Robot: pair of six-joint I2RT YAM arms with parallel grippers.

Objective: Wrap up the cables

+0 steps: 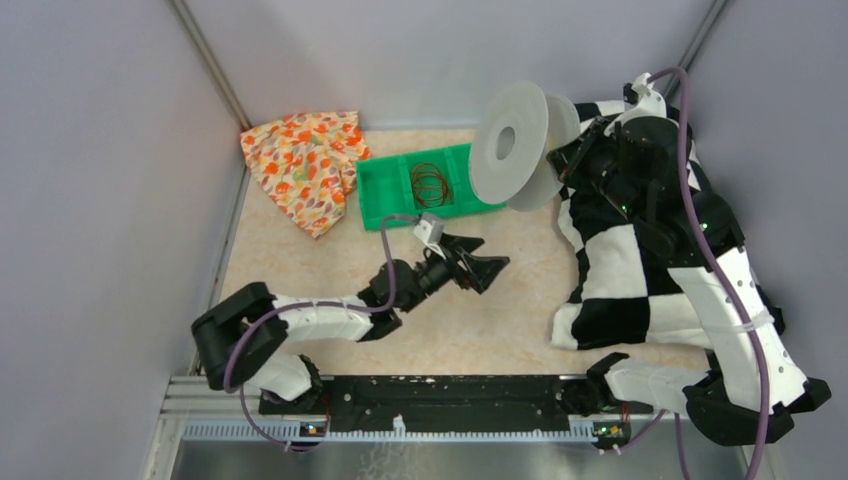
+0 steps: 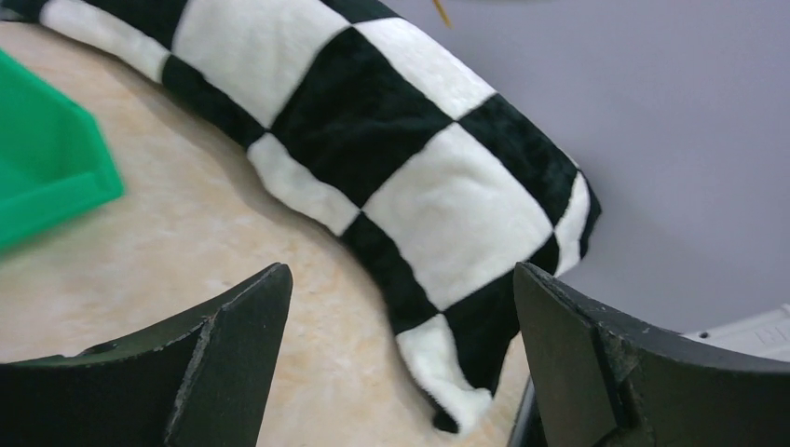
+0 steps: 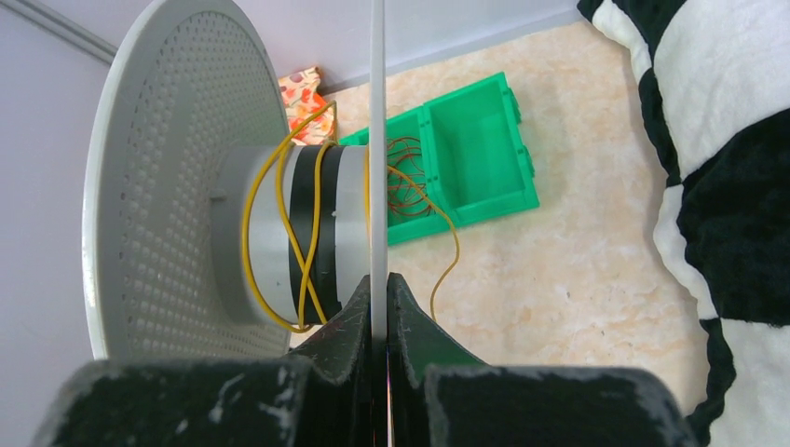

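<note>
Grey walls enclosed a beige tabletop point(image 1: 300, 260). At upper right of the top view, the right gripper point(image 3: 379, 284) clamped a flange edge of the spool point(image 1: 508, 140). The cables point(image 3: 245, 219) looped its hub, with more coiled in the green tray point(image 1: 385, 192). The left gripper point(image 1: 488, 262), mid-frame, stood spread wide, holding nothing.

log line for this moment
left gripper: open, empty; right gripper: shut on spool flange; yellow wire: loose loops around hub; green tray: wire coils

The right hand point(image 1: 572, 150) holds the spool point(image 1: 508, 143) aloft beside the green tray point(image 1: 385, 192).
</note>
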